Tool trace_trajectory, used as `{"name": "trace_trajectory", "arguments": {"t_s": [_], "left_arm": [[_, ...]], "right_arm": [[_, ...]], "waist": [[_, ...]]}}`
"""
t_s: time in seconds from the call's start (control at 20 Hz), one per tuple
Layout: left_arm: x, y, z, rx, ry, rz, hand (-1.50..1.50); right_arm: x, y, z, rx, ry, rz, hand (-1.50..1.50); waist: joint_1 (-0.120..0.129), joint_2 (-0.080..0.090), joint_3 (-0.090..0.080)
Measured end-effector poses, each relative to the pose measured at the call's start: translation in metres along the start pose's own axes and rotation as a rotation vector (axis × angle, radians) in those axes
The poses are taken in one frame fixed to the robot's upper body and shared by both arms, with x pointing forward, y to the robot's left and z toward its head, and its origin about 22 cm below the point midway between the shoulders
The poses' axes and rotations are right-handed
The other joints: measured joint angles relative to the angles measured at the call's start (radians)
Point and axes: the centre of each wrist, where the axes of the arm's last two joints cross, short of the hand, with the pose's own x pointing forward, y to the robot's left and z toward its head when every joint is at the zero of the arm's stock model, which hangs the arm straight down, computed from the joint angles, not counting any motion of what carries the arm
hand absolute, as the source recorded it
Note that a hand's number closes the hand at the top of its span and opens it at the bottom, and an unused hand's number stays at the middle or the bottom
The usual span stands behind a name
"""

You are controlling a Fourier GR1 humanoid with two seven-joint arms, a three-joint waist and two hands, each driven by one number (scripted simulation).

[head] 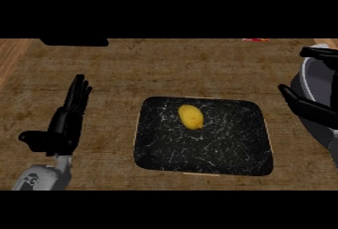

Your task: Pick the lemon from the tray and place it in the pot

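— What sits nearest you?
— My left hand [66, 120], over the counter's [198, 67] left side, fingers straight, holding nothing.
— Any room to move?
— Bare wood-grain lies between it and the one tray [218, 152], black, speckled, round-cornered. One yellow oval lemon [191, 116] lies in its upper middle, clear of the rims. One grey pot [317, 85] is cut off by the right edge.
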Motion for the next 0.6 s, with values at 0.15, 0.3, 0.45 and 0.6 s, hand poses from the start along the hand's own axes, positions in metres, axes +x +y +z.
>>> {"name": "trace_trajectory", "arguments": {"t_s": [0.15, 0.3, 0.45, 0.6], "left_arm": [[-0.005, -0.012, 0.011, 0.009, 0.003, 0.023, 0.0], [-0.01, -0.017, 0.02, 0.02, 0.009, 0.035, 0.0], [-0.019, -0.018, 0.025, 0.032, 0.013, 0.038, 0.0], [-0.023, -0.013, 0.03, 0.039, 0.018, 0.038, 0.0]], "right_arm": [[-0.024, 0.02, 0.035, 0.011, -0.068, -0.043, -1.5], [-0.035, 0.037, 0.057, 0.025, -0.164, -0.087, -1.5], [-0.028, 0.043, 0.075, 0.076, -0.219, -0.103, -1.5], [-0.019, 0.047, 0.086, 0.164, -0.191, -0.026, -1.5]], "waist": [[-0.003, -0.003, 0.002], [-0.008, -0.007, 0.002], [-0.016, -0.01, 0.002], [-0.021, -0.012, 0.001]]}}
